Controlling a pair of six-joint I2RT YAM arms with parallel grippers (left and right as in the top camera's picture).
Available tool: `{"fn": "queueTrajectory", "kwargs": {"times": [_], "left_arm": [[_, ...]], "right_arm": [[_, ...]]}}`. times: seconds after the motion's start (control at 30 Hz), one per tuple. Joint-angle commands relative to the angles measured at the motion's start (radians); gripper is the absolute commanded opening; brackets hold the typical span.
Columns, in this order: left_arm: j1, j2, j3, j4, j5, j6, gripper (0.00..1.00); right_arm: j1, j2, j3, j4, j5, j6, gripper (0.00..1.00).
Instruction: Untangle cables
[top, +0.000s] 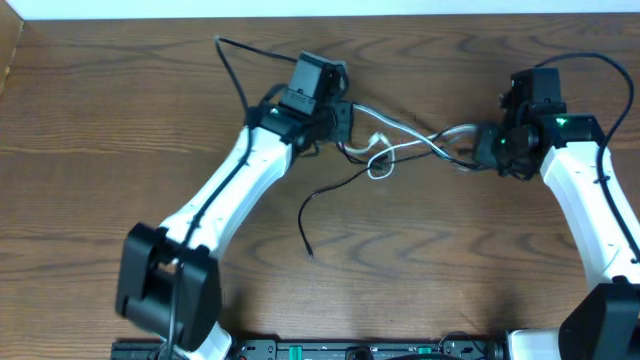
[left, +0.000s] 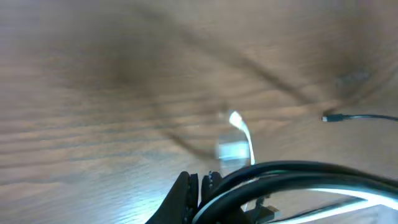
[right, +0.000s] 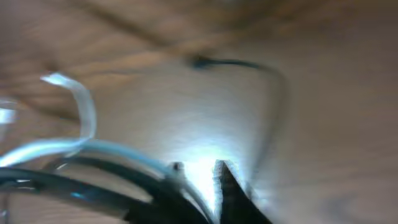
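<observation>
Toward the far half of the table (top: 100, 120), both arms reach inward from their bases at the near edge. The left arm (top: 225, 195) slants up and to the right, and the left gripper (top: 340, 118) sits well above the wood near the middle. The right arm (top: 585, 200) rises along the right side and bends inward, so the right gripper (top: 487, 145) points back at the left one.

The white cord (top: 410, 128) and the black cord (top: 335, 190) are strung between the two grippers and cross each other midway. A small white loop hangs just below the left gripper. The black cord's free end trails toward the near edge and lies loose on the wood.

Both cords run in among the fingers of each gripper. The wrist views are blurred, but the left gripper is shut and the right one is slightly open.

In the left wrist view, the white cord's end (left: 247, 140) curls up and the black plug (left: 329, 117) lies off to one side. The right wrist view shows the white cord (right: 84, 109) arching and the black cord (right: 230, 62) lying beyond it.

Bare wood stretches left of the left arm and across the near middle. The far edge lies close behind both grippers. A thicker arm wire (top: 232, 70) loops out behind the left gripper.
</observation>
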Motion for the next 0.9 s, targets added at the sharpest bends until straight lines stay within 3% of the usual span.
{"fn": "queueTrajectory", "kwargs": {"times": [0.0,0.07,0.2,0.33,0.4,0.5,0.7,0.87], "left_arm": [[0.047,-0.097,0.007,-0.011,-0.132,0.012,0.08],[0.040,-0.161,0.007,-0.011,-0.115,0.016,0.08],[0.024,-0.268,0.007,-0.002,-0.080,0.016,0.07],[0.010,-0.361,0.007,0.021,-0.009,0.016,0.07],[0.003,-0.406,0.007,0.044,0.002,0.015,0.08],[0.003,-0.442,0.007,0.075,0.006,0.008,0.08],[0.003,-0.477,0.016,0.103,0.023,-0.058,0.08],[0.006,-0.479,0.040,0.103,0.146,-0.083,0.07]], "right_arm": [[-0.024,-0.028,0.006,-0.016,0.107,-0.050,0.48],[-0.024,-0.029,0.007,-0.015,-0.061,-0.153,0.67],[-0.024,-0.044,0.009,-0.011,-0.246,-0.234,0.72],[-0.023,-0.088,0.014,0.027,-0.449,-0.306,0.86],[-0.019,-0.123,0.014,0.076,-0.624,-0.365,0.87],[-0.014,-0.138,0.014,0.122,-0.715,-0.382,0.87],[0.041,-0.136,0.014,0.200,-0.773,-0.498,0.87],[0.091,-0.130,0.014,0.242,-0.772,-0.564,0.90]]}}
